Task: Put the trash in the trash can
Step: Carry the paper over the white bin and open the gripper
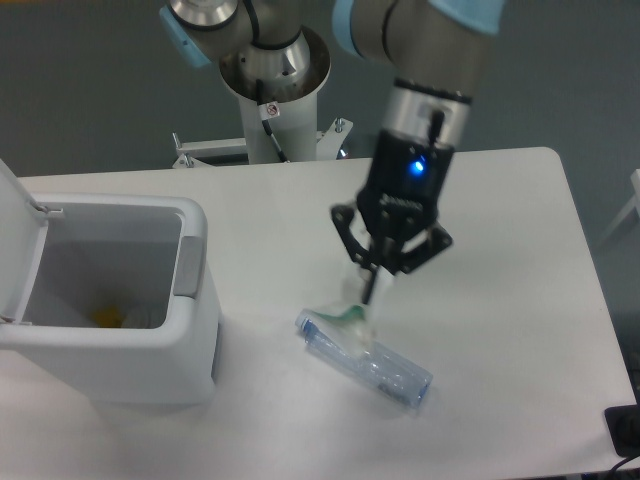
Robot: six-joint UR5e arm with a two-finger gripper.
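Observation:
My gripper (pixel 368 288) hangs above the table's middle, shut on the crumpled white paper wrapper with green marks (pixel 350 318), which dangles below its fingertips. The wrapper is lifted off the table and hangs in front of the cap end of the clear plastic bottle (pixel 372 362), which lies on its side. The white trash can (pixel 130 372) stands at the left with its lid (pixel 14 220) swung open; something yellow lies inside it.
The arm's base column (pixel 272 90) rises behind the table's far edge. The table's right edge (pixel 590 280) runs near a dark object (pixel 625 430) at the lower right corner.

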